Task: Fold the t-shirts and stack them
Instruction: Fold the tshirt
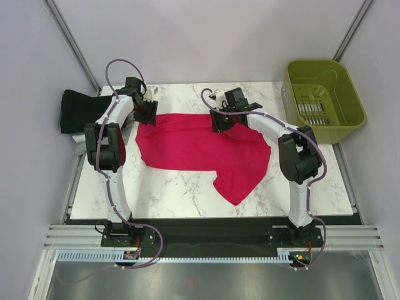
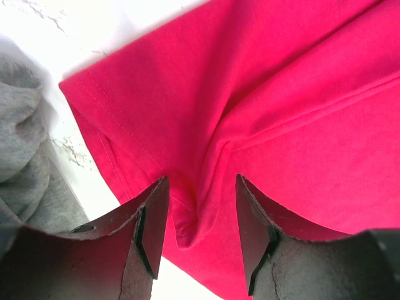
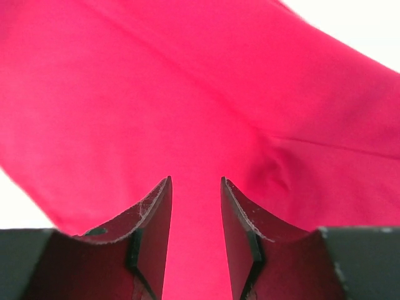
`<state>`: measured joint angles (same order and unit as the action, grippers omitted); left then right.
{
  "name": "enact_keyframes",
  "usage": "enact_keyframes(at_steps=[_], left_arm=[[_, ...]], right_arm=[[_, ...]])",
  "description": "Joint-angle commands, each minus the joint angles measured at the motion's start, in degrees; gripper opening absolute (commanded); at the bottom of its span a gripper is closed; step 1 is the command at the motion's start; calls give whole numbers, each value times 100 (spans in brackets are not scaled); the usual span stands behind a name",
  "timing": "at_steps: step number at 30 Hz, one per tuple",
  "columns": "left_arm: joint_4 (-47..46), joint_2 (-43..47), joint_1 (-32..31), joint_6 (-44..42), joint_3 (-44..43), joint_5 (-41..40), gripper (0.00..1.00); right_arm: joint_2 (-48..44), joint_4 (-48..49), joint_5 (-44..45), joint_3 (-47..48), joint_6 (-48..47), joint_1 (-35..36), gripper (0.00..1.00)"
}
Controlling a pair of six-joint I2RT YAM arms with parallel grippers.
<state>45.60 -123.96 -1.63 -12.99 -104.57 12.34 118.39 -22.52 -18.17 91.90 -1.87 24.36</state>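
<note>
The crimson-pink t-shirt (image 1: 200,153) lies spread on the marble table, one part trailing toward the near right. My left gripper (image 1: 145,112) is at the shirt's far left corner. In the left wrist view the left gripper (image 2: 202,178) is open, with a raised pucker of the pink shirt (image 2: 262,94) between the jaws and not pinched. My right gripper (image 1: 222,122) is at the shirt's far edge, near the middle. In the right wrist view the right gripper (image 3: 195,179) is open just over the flat pink shirt (image 3: 187,94). A folded black t-shirt (image 1: 81,109) lies at the far left, with grey cloth (image 2: 25,156) beside the pink corner.
An olive-green plastic basket (image 1: 322,97) stands on the table's far right corner. The marble table (image 1: 181,194) shows bare along its near side. Grey walls and metal frame posts close in the back and the sides.
</note>
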Motion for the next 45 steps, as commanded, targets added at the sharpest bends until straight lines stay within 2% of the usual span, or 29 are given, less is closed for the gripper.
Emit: enact_keyframes(at_steps=[1, 6, 10, 17, 22, 29, 32, 38, 45], left_arm=[[-183, -58, -13, 51, -239, 14, 54], [-192, -41, -4, 113, -230, -56, 54], [-9, -58, 75, 332, -265, -310, 54], [185, 4, 154, 324, -90, -530, 54], [458, -14, 154, 157, -46, -583, 49], [915, -137, 154, 157, -2, -153, 46], [1029, -242, 154, 157, -36, -74, 41], [1117, -392, 154, 157, -116, 14, 40], [1126, -445, 154, 174, -133, 41, 22]], right_arm=[[-395, 37, 33, 39, 72, 210, 45], [-475, 81, 542, 30, -129, 149, 48], [-343, 125, 613, 74, -173, -141, 50], [315, 187, 596, 495, -314, -713, 50], [667, 204, 605, 785, -367, -924, 51], [1002, 301, 613, 1005, -332, -986, 51], [1046, 319, 622, 1058, -305, -1003, 51], [1055, 345, 701, 979, -358, -1003, 52], [1116, 363, 885, 988, -472, -1003, 52]])
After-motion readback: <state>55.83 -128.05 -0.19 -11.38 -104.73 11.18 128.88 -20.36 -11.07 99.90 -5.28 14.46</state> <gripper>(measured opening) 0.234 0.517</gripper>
